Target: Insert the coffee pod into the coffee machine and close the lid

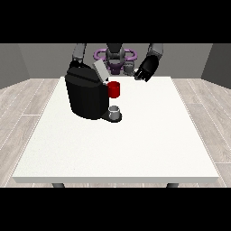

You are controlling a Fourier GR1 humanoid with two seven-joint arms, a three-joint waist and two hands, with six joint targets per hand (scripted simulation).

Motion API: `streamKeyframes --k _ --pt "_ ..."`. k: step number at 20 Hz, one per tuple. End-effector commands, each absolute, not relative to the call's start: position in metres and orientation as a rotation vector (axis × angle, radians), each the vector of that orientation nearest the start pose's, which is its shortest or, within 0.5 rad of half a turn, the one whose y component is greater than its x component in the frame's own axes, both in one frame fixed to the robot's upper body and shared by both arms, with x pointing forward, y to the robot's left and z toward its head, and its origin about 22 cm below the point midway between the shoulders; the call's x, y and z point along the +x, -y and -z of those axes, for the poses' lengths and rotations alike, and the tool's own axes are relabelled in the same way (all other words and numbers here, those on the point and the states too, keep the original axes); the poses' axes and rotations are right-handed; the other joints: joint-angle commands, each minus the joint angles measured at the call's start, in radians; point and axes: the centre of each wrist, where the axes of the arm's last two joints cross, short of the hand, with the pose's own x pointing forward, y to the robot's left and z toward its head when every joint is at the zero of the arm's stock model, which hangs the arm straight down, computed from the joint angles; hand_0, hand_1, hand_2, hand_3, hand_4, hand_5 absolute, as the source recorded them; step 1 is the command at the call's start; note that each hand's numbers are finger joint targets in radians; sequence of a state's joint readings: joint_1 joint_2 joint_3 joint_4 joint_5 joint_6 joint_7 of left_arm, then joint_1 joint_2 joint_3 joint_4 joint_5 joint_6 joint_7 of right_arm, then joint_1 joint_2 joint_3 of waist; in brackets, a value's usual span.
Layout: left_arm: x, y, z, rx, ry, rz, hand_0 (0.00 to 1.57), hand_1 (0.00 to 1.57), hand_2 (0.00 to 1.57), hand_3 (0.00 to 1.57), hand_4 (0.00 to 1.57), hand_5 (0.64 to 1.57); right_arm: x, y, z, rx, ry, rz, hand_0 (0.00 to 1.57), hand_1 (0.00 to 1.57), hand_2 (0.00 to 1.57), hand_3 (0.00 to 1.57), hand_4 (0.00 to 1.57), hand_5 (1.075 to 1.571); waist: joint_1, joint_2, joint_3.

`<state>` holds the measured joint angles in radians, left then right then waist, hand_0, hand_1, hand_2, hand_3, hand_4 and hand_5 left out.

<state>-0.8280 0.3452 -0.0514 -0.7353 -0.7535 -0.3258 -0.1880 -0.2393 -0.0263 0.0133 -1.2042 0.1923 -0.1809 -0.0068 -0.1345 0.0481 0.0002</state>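
The black coffee machine [86,95] stands on the table's far left half. Its grey lid [100,70] is tilted up and open. A red thing at the machine [114,89] sits at its front. Below that, a small grey thing [115,111] rests on the machine's dark base. The hand at the view's right [147,69] hangs above the table's far edge, right of the machine, with relaxed fingers pointing down and nothing in it. The hand at the view's left [76,64] is at the machine's top rear corner and mostly merges with it.
The white table [135,144] stretches wide towards the camera, with its front edge low in the view. The robot's torso [115,57] stands behind the far edge. Wooden floor surrounds the table.
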Motion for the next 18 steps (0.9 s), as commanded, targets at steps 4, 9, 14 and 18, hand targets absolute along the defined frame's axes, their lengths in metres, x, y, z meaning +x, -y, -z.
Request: streamKeyframes --k 4,9,14,18 --pt "0.441 -0.238 -0.139 0.423 1.426 1.191 1.38 1.38 1.4 1.38 0.52 1.571 0.298 0.201 0.022 -0.211 1.507 -0.163 0.0 0.0 0.0 0.0 0.0 1.571 -0.043 -0.002 -0.0002" --pt "0.453 -0.232 -0.197 0.498 1.478 1.128 1.2 1.2 1.24 1.26 0.49 1.571 0.312 0.209 0.007 -0.221 1.571 -0.131 0.0 0.0 0.0 0.0 0.0 1.571 -0.083 0.059 0.0001" --pt "0.457 -0.24 -0.217 0.548 1.501 1.113 1.17 1.17 1.25 1.27 0.48 1.571 0.324 0.191 -0.029 -0.223 1.614 -0.17 0.0 0.0 0.0 0.0 0.0 1.571 -0.14 0.096 -0.0004" --pt "0.46 -0.243 -0.253 0.601 1.485 1.056 1.25 1.25 1.3 1.25 0.48 1.571 0.331 0.211 -0.037 -0.21 1.632 -0.172 0.0 0.0 0.0 0.0 0.26 1.571 -0.17 0.131 0.0001"
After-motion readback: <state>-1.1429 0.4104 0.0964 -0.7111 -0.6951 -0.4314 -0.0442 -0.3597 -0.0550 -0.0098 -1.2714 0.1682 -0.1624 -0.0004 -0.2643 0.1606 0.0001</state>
